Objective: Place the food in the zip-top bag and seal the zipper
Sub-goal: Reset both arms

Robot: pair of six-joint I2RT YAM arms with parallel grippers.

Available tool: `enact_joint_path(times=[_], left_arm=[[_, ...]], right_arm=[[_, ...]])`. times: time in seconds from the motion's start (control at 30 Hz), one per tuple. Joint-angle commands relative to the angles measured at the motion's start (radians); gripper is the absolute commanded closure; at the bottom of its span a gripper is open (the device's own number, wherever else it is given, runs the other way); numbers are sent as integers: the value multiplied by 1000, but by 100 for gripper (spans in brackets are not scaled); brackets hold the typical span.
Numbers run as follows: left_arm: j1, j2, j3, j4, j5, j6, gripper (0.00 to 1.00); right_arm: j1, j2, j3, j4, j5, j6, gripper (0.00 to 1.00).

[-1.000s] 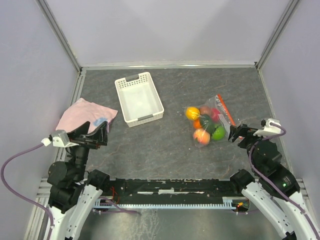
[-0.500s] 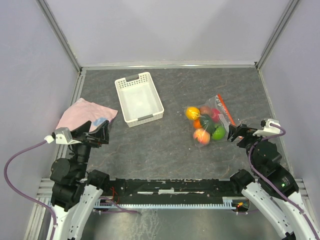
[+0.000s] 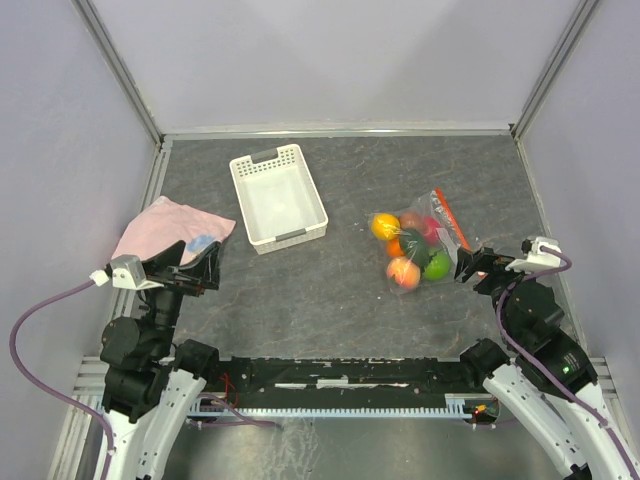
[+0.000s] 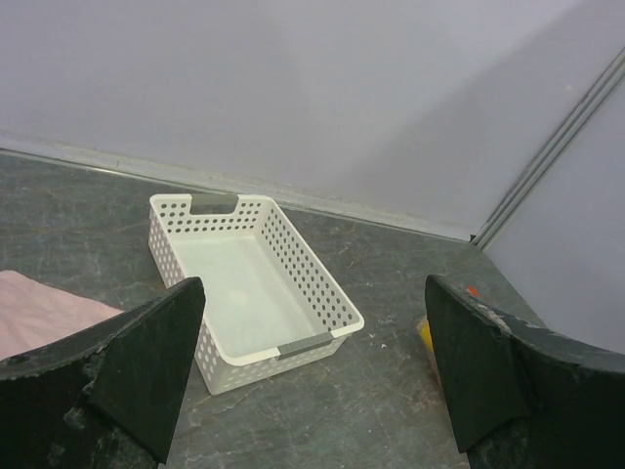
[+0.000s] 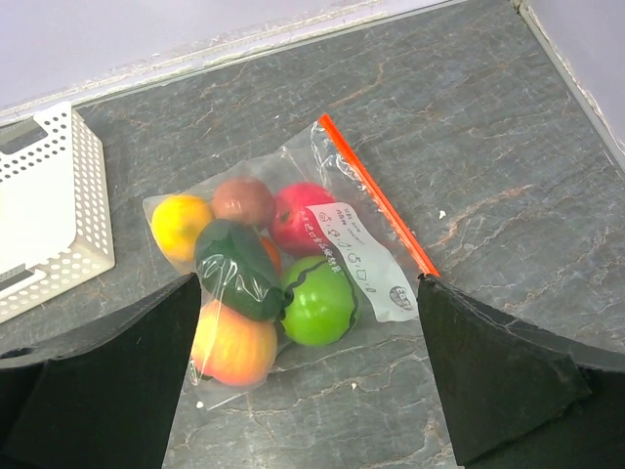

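Clear zip-top bag lying on desk just before right gripper, food sitting inside. Film looking soft, slippery; round pieces probably rolling when lifted. Pinching at zipper seeming safest. Right gripper and left gripper: jaws standing apart, gripping nothing.

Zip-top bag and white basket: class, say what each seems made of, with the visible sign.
Zip-top bag: likely thin clear plastic film; glossy wrinkles, food shows through. White basket: probably rigid moulded plastic, matte; even rows of holes in its walls.
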Motion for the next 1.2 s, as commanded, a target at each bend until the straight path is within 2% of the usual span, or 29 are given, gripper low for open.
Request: enact_joint_path(times=[0.0,0.47,1.17], left_arm=[[9,-10,-3,45,28,62,0],[10,1,-11,55,99,86,0],[11,7,-9,45,50,76,1]], right_arm=[[-3,8,1,51,-8,-12,1],[-2,-20,-14,89,-100,-49,1],[-3,-18,-3,60,-37,-26,1]])
